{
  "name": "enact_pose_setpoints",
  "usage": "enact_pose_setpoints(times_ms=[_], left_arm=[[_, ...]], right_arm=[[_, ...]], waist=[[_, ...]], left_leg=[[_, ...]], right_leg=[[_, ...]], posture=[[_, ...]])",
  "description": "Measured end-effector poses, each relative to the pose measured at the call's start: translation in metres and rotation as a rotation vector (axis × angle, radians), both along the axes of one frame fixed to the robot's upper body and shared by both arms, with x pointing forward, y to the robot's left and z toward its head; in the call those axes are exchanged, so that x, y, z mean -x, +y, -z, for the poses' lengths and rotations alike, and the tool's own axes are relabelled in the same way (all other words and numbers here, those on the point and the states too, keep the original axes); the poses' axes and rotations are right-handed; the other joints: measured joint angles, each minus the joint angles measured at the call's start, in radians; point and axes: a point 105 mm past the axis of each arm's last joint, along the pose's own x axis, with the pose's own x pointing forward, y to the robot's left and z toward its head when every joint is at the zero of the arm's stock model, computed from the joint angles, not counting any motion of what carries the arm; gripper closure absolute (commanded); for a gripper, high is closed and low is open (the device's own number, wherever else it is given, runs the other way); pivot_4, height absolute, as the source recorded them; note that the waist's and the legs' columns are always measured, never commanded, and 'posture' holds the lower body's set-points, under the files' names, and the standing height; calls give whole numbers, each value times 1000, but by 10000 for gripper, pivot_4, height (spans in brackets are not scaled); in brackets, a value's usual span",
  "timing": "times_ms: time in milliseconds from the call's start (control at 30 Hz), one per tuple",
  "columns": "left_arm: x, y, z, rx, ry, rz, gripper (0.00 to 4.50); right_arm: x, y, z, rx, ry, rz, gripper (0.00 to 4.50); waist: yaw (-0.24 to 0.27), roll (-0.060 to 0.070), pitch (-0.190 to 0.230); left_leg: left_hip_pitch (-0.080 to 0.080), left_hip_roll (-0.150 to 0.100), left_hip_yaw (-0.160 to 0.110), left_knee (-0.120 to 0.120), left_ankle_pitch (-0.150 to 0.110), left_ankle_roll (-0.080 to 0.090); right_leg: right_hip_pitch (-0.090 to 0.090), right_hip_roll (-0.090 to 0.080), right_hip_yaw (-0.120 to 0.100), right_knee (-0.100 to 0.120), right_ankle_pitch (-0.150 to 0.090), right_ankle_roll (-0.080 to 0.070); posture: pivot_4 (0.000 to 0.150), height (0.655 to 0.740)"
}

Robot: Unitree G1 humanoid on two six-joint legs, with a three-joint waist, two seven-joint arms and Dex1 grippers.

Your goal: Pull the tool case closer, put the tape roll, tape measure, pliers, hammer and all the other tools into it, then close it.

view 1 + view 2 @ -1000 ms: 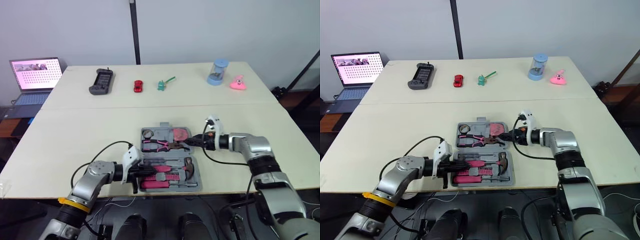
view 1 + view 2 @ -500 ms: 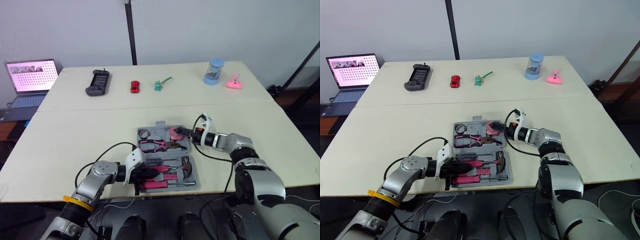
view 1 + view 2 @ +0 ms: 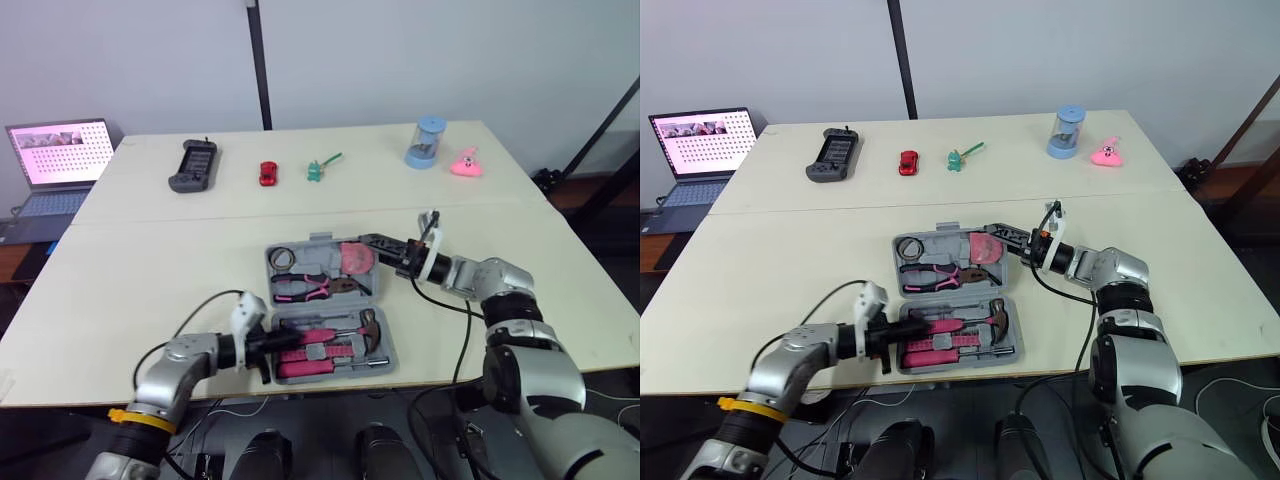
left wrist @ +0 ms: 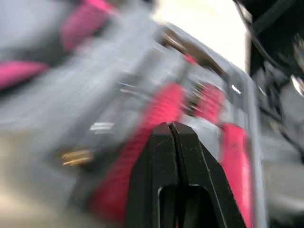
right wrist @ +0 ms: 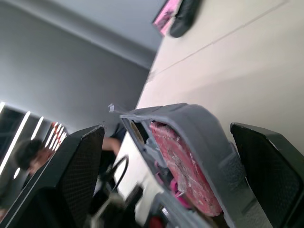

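The grey tool case [image 3: 322, 312] lies open near the table's front edge. Its far half holds the tape roll [image 3: 283, 259], the pink tape measure [image 3: 353, 257] and the pliers [image 3: 308, 289]. The near half holds the hammer [image 3: 368, 326] and pink-handled tools [image 3: 312, 357]. My left gripper [image 3: 266, 351] is shut, its tips [image 4: 170, 125] at the near half's left edge. My right gripper [image 3: 372, 242] is open at the far right corner of the case. That corner [image 5: 192, 124] sits between its spread fingers [image 5: 71, 180].
On the far table lie a black game controller [image 3: 194, 163], a red toy car [image 3: 268, 172], a green toy [image 3: 318, 170], a blue cup [image 3: 424, 143] and a pink toy [image 3: 465, 165]. A laptop [image 3: 55, 160] stands at the far left.
The camera has shifted. My right gripper has moved from beside the pliers' head up to the case's far right corner. The left gripper stays at the near half's left edge.
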Motion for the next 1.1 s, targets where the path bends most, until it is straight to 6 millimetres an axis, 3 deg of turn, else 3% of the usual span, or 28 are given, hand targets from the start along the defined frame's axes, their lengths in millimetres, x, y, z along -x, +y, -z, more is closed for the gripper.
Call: enact_pose_setpoints(times_ms=[233, 400, 500, 633, 867, 967, 1100], left_arm=[[13, 64, -49, 17, -14, -113, 45000], [26, 107, -53, -138, -50, -186, 45000], [28, 114, -50, -187, -43, -201, 45000], [25, 119, -50, -253, -90, -233, 45000], [16, 131, -61, -335, -229, -291, 45000], [18, 134, -60, -357, -248, -295, 45000], [18, 142, -58, -391, -243, -304, 45000]], right_arm=[[34, -12, -14, -29, -88, -137, 279], [76, -27, -22, 83, -192, -267, 279], [86, -39, -30, 187, -279, -280, 279], [84, -58, -45, 364, -459, -215, 279], [98, -106, -11, 773, -564, -100, 279], [106, -122, -7, 850, -606, -42, 279], [105, -129, -9, 904, -655, 10, 279]], waist=[[1, 1, 1], [10, 2, 2], [21, 2, 2], [30, 1, 2], [37, 1, 2], [30, 1, 2], [28, 1, 2]], left_leg=[[-1, 0, 0, -1, -1, 1], [-1, 0, 1, -1, -1, 1], [-1, 0, 1, -1, -1, 1], [-1, 0, 1, -1, -1, 1], [-2, 0, 2, -1, -1, 1], [-1, 1, 2, -1, -1, 1], [-1, 1, 2, -1, -2, 2]], right_leg=[[0, 0, 0, -2, 0, 0], [0, -1, 0, -4, 0, 0], [1, -2, 0, -4, 0, 0], [1, -2, 0, -4, 0, 0], [1, -3, 0, -6, 0, 0], [1, -2, 0, -6, 0, 0], [1, -1, 0, -5, 0, -1]], posture=[[1500, 6753], [1500, 6753], [1500, 6753], [1500, 6753], [1500, 6753], [1500, 6753], [1500, 6753]])
